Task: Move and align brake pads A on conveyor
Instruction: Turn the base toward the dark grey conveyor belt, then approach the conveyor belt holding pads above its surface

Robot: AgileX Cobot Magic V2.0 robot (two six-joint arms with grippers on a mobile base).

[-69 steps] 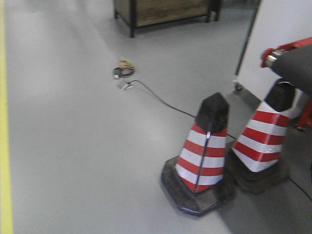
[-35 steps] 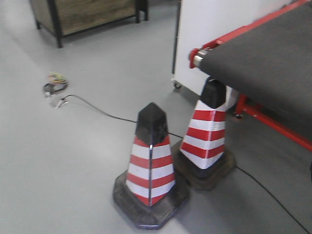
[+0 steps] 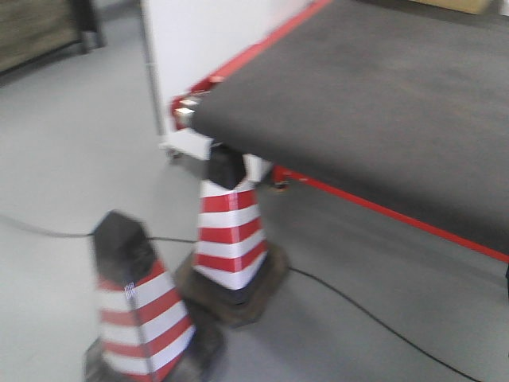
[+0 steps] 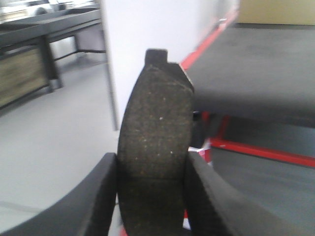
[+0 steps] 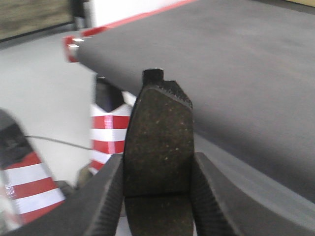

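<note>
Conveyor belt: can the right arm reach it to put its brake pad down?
Probably yes, once it gets closer. The right gripper holds its brake pad above belt height, and the conveyor ahead looks bare, with nothing between them. The striped cone stands lower, off to the side.

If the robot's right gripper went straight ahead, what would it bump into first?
Probably the conveyor. The right gripper is shut on a brake pad that sticks out in front, so the pad's tip would meet the dark belt near its edge first. How far off the belt is can't be told.
</note>
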